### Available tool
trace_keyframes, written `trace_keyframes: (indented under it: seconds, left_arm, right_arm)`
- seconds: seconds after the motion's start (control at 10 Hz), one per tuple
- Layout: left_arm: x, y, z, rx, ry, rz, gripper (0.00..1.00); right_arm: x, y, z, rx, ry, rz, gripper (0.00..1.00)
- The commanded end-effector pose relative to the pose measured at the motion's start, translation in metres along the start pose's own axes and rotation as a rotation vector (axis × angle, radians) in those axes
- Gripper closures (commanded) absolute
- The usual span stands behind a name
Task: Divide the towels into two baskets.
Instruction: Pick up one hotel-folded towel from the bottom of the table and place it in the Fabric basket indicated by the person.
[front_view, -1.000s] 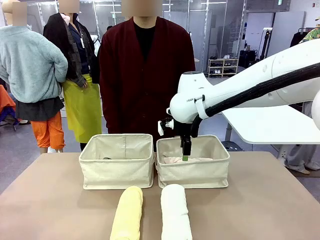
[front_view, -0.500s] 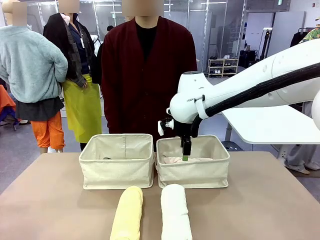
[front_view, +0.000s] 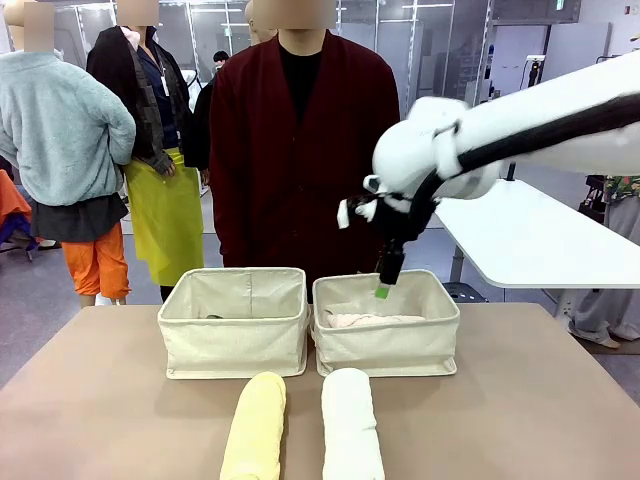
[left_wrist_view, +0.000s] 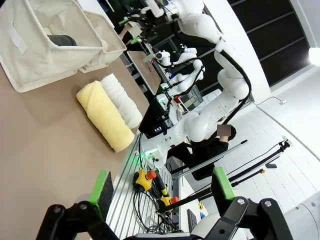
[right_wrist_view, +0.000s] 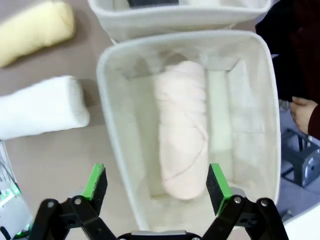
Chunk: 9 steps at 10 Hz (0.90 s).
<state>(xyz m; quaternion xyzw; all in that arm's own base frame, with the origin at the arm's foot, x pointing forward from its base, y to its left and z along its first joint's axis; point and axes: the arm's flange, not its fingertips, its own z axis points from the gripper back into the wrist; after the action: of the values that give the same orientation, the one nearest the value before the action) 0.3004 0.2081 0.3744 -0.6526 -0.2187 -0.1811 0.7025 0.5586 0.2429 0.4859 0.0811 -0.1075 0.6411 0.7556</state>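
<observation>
Pale pink terry first: pink towel (right_wrist_view: 182, 127) flat along the floor of the right basket (front_view: 385, 345), so counts as sorted. Just beside that basket, on its left, the left basket (front_view: 235, 340), with a dark grey towel (left_wrist_view: 62, 40) inside. Reads as half done, one roll per basket.

Left to do: white towel (front_view: 350, 425) and yellow towel (front_view: 255, 425), side by side on the worktop (front_view: 520, 420). White one straight in front of the right basket, yellow one further left of it, in front of the neighbour. Probably one more roll for each.

Above the right basket, the right hand (front_view: 383, 290), clear of the rim, fingers spread wide, gripping nothing. Well apart from that basket, back on the robot's side, the left hand (left_wrist_view: 160, 187), likewise spread open and empty.

Behind the right basket, a person (front_view: 300, 150) standing close at the far edge of the worktop.

No clutter between the loose rolls and the right basket. Only its soft front rim to clear, and the pink roll already taking up the middle of its floor, so little room beside it.
</observation>
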Motion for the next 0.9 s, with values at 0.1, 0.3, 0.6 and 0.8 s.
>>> trace_keyframes:
  seconds: [0.1, 0.3, 0.6, 0.8]
  left_arm:
    - [0.0, -0.005, 0.003, 0.007, 0.013, 0.003, 0.0]
    - [0.0, -0.005, 0.003, 0.007, 0.013, 0.003, 0.0]
    - [0.0, -0.005, 0.003, 0.007, 0.013, 0.003, 0.0]
    - [0.0, -0.005, 0.003, 0.007, 0.013, 0.003, 0.0]
  right_arm:
    - [-0.099, 0.055, 0.039, 0.121, -0.262, -0.16, 0.0]
    - [-0.172, 0.071, 0.059, 0.22, -0.473, -0.272, 0.0]
    - [-0.305, 0.076, 0.086, 0.355, -0.81, -0.551, 0.0]
    - [-0.385, 0.081, 0.08, 0.461, -0.918, -0.738, 0.0]
